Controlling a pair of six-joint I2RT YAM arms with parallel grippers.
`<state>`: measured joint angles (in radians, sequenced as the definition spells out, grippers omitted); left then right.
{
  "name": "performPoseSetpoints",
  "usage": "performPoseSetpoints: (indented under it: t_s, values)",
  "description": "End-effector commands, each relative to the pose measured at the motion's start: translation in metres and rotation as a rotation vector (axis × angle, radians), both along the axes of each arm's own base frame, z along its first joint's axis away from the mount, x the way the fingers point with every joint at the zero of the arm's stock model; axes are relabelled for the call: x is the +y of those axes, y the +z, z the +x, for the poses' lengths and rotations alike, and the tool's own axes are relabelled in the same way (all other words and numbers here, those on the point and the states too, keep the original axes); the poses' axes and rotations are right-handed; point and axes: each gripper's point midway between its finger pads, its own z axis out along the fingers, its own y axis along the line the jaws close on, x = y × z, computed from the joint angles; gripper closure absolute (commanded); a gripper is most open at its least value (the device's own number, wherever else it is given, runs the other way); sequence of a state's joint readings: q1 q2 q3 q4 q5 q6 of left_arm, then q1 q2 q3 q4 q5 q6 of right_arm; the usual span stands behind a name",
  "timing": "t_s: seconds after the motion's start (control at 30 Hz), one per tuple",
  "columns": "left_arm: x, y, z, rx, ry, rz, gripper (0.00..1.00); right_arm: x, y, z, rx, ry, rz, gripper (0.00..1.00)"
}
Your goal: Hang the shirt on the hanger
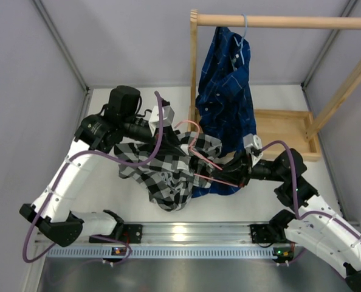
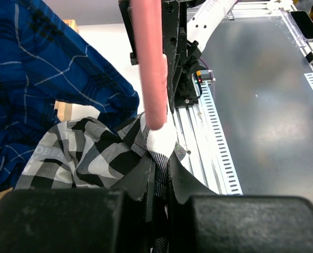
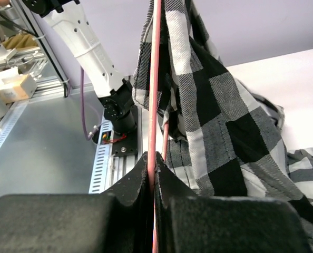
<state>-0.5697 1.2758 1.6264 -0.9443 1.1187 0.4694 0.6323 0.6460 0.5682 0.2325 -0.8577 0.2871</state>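
The black-and-white checked shirt [image 1: 162, 173] is held up between the arms. My left gripper [image 1: 183, 149] is shut on a fold of its cloth [image 2: 162, 158]. The pink wire hanger [image 1: 217, 180] runs through the shirt, and its hook end loops up near the left gripper. My right gripper [image 1: 234, 170] is shut on the hanger wire [image 3: 155, 79]. In the right wrist view the shirt [image 3: 214, 116] drapes over the wire just right of the jaws [image 3: 154, 167]. In the left wrist view the hanger [image 2: 148, 63] crosses close above the gripped cloth.
A dark blue plaid shirt [image 1: 226, 97] hangs on a light blue hanger [image 1: 244, 36] from a wooden rack [image 1: 278, 22], its hem reaching the table beside the checked shirt. The rack's base [image 1: 284, 131] sits at the back right. A metal rail [image 1: 186, 234] runs along the near edge.
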Motion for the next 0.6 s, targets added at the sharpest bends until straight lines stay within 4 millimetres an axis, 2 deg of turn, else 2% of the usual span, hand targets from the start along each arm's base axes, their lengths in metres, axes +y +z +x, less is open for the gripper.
performPoseSetpoints:
  t_s: [0.0, 0.13, 0.17, 0.2, 0.23, 0.27, 0.3, 0.33, 0.37, 0.4, 0.43, 0.47, 0.53, 0.57]
  values:
    - [0.002, 0.005, -0.007, -0.037, -0.025, -0.029, 1.00, -0.006, 0.057, -0.012, -0.223, 0.022, 0.104, 1.00]
    - [0.005, 0.006, -0.008, -0.084, -0.018, -0.033, 1.00, -0.006, 0.061, -0.005, -0.219, -0.016, 0.100, 1.00]
    - [0.007, 0.007, -0.009, -0.098, -0.009, -0.033, 1.00, -0.007, 0.062, -0.002, -0.214, -0.036, 0.100, 0.75]
    - [0.009, 0.005, -0.003, -0.112, 0.029, -0.013, 1.00, -0.009, 0.065, 0.009, -0.204, -0.107, 0.104, 0.53]
    - [0.010, 0.005, 0.001, -0.118, 0.058, -0.001, 1.00, -0.012, 0.058, 0.015, -0.164, -0.153, 0.074, 0.27]
    - [0.012, 0.010, 0.004, -0.111, 0.104, 0.001, 1.00, -0.017, 0.056, 0.023, -0.156, -0.212, 0.062, 0.12]
    - [0.015, 0.008, 0.018, -0.124, 0.196, 0.028, 1.00, -0.027, 0.058, 0.037, -0.134, -0.329, 0.067, 0.04]
    - [0.017, 0.008, 0.025, -0.119, 0.252, 0.035, 1.00, -0.033, 0.047, 0.042, -0.087, -0.379, 0.033, 0.01]
    - [0.021, 0.008, 0.030, -0.120, 0.314, 0.040, 1.00, -0.039, 0.047, 0.044, -0.080, -0.421, 0.041, 0.01]
    - [0.023, 0.012, 0.036, -0.104, 0.374, 0.024, 1.00, -0.048, 0.038, 0.053, -0.030, -0.501, 0.031, 0.01]
    - [0.028, 0.012, 0.046, -0.117, 0.452, 0.027, 1.00, -0.058, 0.037, 0.051, -0.010, -0.545, 0.045, 0.01]
    - [0.034, 0.011, 0.043, -0.096, 0.496, 0.013, 1.00, -0.063, 0.032, 0.053, 0.033, -0.580, 0.055, 0.00]
    - [0.039, 0.022, 0.050, -0.134, 0.573, -0.046, 1.00, -0.074, 0.032, 0.052, 0.049, -0.627, 0.081, 0.01]
    - [0.046, 0.032, 0.042, -0.135, 0.596, -0.094, 1.00, -0.072, 0.025, 0.050, 0.079, -0.616, 0.071, 0.01]
